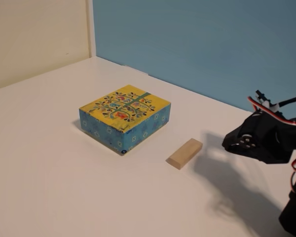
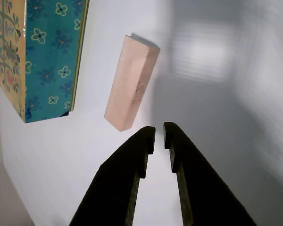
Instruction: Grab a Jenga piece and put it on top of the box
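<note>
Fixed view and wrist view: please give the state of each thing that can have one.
Jenga piece: lying flat on the table, beside the box, not touching it, not held.
Box: closed, flat on the table, nothing on top.
Gripper: empty, fingers nearly together with a narrow gap, near the piece, apart from it.

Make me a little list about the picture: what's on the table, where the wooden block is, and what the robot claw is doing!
table: white
box: yellow patterned top, blue flowered sides
Jenga piece: lying flat on the table, beside the box, not touching it
gripper: just short of the block's near end in the wrist view, holding nothing, fingers nearly together with a narrow gap
block on box: not yet
</note>
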